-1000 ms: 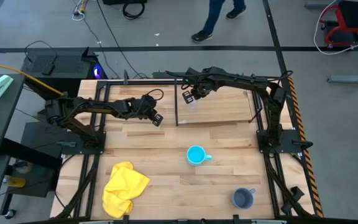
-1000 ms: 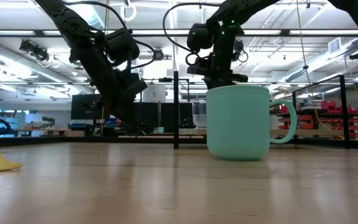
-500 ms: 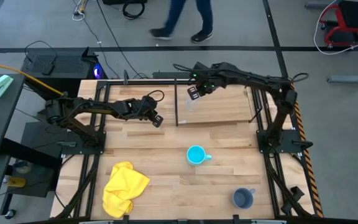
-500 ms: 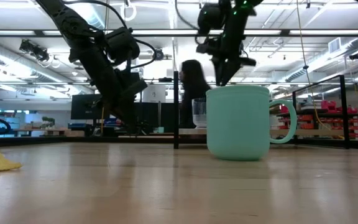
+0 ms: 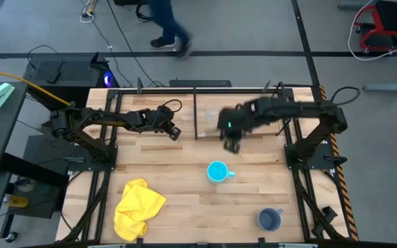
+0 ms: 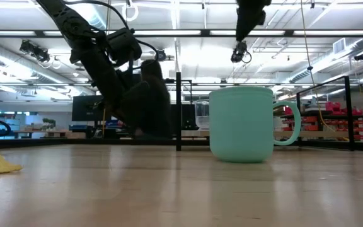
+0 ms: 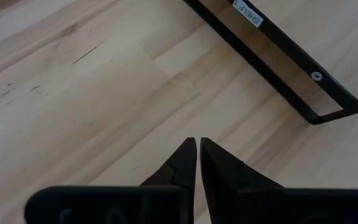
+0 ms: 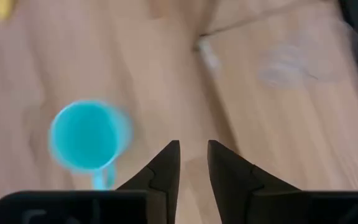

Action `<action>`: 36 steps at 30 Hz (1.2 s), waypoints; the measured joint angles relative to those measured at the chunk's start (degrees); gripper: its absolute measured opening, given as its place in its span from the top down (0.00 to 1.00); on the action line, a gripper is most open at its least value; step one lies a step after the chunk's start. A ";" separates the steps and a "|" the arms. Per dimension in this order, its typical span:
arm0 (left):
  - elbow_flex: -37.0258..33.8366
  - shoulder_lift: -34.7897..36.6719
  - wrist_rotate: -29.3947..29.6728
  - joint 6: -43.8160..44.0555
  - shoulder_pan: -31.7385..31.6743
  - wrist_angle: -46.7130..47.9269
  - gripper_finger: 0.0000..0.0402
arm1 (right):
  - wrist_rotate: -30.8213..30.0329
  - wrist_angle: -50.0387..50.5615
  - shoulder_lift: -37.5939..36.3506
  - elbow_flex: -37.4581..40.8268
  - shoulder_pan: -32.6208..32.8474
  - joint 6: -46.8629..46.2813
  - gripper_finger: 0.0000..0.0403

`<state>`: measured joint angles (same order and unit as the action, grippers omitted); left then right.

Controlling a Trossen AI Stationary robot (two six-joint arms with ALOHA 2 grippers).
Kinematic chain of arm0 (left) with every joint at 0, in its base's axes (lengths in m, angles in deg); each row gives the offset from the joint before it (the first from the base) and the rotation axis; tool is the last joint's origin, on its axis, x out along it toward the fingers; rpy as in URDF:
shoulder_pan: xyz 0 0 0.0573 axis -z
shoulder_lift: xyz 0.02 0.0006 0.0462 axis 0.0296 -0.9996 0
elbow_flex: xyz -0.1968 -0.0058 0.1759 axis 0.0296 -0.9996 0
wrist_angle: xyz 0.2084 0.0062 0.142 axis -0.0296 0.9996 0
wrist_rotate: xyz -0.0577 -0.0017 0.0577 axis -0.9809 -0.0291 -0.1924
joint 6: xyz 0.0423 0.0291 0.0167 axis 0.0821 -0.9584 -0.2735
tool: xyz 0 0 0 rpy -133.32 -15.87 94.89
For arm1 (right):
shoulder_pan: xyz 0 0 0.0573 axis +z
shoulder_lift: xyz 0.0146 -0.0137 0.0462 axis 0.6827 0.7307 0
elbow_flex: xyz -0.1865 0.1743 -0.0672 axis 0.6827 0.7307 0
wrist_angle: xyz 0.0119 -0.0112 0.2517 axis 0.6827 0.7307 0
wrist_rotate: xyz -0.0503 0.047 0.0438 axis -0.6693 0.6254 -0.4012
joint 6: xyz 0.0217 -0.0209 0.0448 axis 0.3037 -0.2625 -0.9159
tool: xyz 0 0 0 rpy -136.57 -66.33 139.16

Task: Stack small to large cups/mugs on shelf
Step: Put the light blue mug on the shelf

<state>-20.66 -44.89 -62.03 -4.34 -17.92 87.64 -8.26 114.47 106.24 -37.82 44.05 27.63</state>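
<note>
- Hovering above the near edge of the shelf (image 5: 253, 120), the right gripper (image 5: 231, 141) is holding nothing, its two fingers (image 8: 165, 163) parted with a plain gap between them.
- Sitting on the left part of the shelf, just right of the black upright (image 5: 196, 114), the clear cup (image 5: 211, 117) is standing apart from the right gripper.
- Standing on the tabletop (image 5: 185, 165) near the middle, the cyan mug (image 5: 217, 171) is pointing its handle to the right; in the low view it is filling the middle of the scene (image 6: 242, 124), upright.
- Resting at the near right of the table, the grey-blue mug (image 5: 269, 220) is sitting well apart from the other two vessels.
- Waiting at the far left of the table, the left gripper (image 5: 173, 131) is hanging over bare wood just left of the shelf, its fingers (image 7: 182, 165) nearly touching, only a slit showing, and nothing between them.
- Lying crumpled at the near left is a yellow cloth (image 5: 138, 207).
- Walking past on the floor beyond the table is a person (image 5: 164, 24).
</note>
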 joint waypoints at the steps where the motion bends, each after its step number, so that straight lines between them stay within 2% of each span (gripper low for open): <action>1: 0.00 0.00 0.00 0.39 0.00 0.01 0.92 | -0.01 -0.26 0.38 0.00 1.68 1.14 0.78; 5: 0.00 0.00 0.00 0.45 0.43 0.04 0.92 | -0.06 -2.70 2.29 2.26 4.80 3.09 0.78; 11: 0.00 0.00 -0.02 1.95 1.10 -0.06 0.94 | 1.08 -5.29 2.18 10.58 4.88 6.39 0.78; 15: -0.02 0.00 0.13 4.10 1.55 -2.00 0.96 | 3.35 -11.84 1.13 15.69 5.82 7.99 0.78; 18: 0.00 -0.02 0.17 2.58 1.57 -3.05 0.96 | 4.33 -15.90 1.34 18.15 6.81 10.10 0.78; 28: -0.01 -0.02 0.17 2.39 1.60 -3.32 0.92 | 5.37 -21.41 1.81 18.58 9.59 8.78 0.78; 36: -0.02 -0.02 0.17 2.40 1.60 -4.11 0.95 | 5.77 -22.81 5.03 18.78 9.73 8.86 0.78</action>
<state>-20.68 -44.91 -61.85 -1.94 -16.32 83.53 -2.49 91.66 111.27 -19.04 53.79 36.49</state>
